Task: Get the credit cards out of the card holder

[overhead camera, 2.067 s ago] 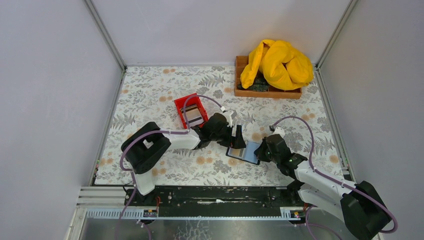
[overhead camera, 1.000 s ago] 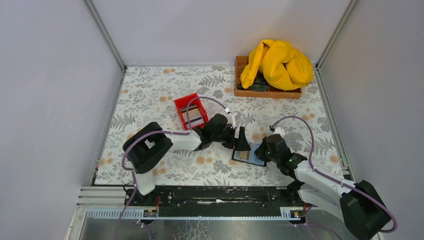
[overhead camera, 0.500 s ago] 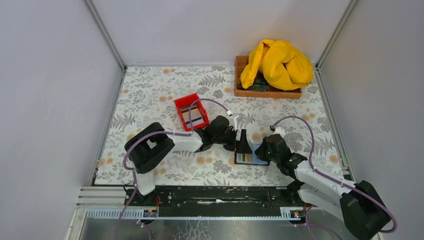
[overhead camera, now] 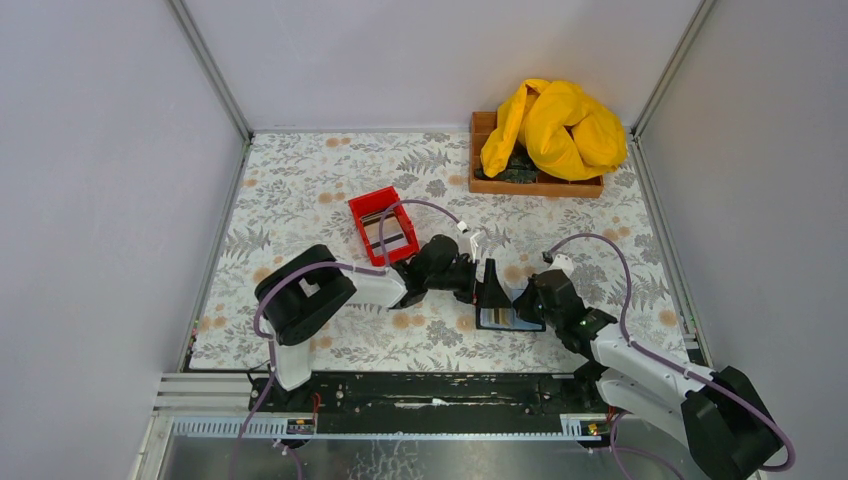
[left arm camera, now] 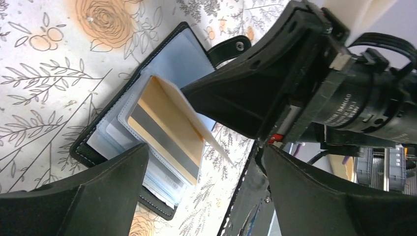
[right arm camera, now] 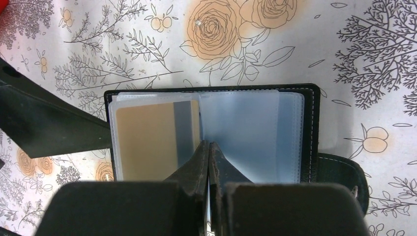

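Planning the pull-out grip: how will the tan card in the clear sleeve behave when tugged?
The tan card probably stays stiff: its edges look straight and flat in the sleeve. The sleeve covers its face, so it may slip from a pinch. The card holder looks thin and light, another sleeve bending up in the right gripper, so it may drag along.

Red bin (overhead camera: 372, 197) mid-table, yellow cloth (overhead camera: 555, 128) in wooden tray (overhead camera: 535, 186) (far right), floral tablecloth (overhead camera: 300, 180)
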Robot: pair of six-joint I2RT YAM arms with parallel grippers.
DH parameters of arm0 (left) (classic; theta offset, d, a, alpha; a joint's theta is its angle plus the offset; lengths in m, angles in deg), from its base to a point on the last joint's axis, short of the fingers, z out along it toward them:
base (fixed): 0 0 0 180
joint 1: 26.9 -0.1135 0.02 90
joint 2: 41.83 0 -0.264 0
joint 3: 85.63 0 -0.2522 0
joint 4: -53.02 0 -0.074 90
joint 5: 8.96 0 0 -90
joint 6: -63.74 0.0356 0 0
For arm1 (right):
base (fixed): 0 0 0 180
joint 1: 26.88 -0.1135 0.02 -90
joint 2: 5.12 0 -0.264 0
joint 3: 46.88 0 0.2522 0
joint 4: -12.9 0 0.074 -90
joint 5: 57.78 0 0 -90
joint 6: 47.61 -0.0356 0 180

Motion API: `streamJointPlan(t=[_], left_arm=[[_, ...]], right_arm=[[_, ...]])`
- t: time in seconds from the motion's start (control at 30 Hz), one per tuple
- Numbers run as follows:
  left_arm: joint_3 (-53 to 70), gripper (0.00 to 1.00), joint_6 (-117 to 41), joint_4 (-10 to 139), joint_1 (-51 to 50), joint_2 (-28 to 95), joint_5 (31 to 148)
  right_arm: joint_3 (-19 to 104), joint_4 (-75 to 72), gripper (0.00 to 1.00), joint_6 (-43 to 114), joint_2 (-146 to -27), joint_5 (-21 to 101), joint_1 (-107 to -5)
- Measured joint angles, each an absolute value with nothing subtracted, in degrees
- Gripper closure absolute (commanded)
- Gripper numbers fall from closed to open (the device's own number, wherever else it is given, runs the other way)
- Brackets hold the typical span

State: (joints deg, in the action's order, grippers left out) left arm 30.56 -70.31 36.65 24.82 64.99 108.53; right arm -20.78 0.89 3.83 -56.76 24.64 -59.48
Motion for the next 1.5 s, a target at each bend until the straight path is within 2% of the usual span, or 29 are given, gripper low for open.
streamJointPlan(t=[0.43, 0.67, 0.8, 1.1, 1.27, 1.37, 1.5], left_arm=[[31.53, 0.06, -74.18, 28.19, 25.19, 67.64, 111.46], [31.46, 0.06, -74.40, 28.19, 25.24, 68.73, 111.76], [31.46, 0.06, -74.42, 28.17, 25.35, 68.93, 111.76], [31.37, 0.16, -74.44, 28.15, 25.59, 69.02, 111.72], [29.67, 0.16, -74.75, 28.19, 26.16, 69.02, 111.74], [28.07, 0.16, -74.79, 28.46, 26.72, 69.02, 111.74], [24.77, 0.16, -74.25, 30.33, 27.51, 69.02, 111.68]], right_arm=[[-20.78, 0.28, 1.00, 3.96, -55.95, 24.58, -59.43], [-20.65, -6.56, 0.97, 4.07, -45.04, 22.50, -59.43], [-19.14, -9.36, 0.97, 4.62, -43.10, 21.36, -59.43], [-18.44, -11.32, 0.98, 4.79, -44.21, 21.41, -59.43], [-16.83, -14.19, 0.96, 4.81, -40.26, 21.17, -59.43], [-15.78, -15.72, 0.95, 4.83, -38.38, 20.69, -59.43], [-15.34, -17.79, 0.87, 4.55, -36.98, 19.13, -59.43]])
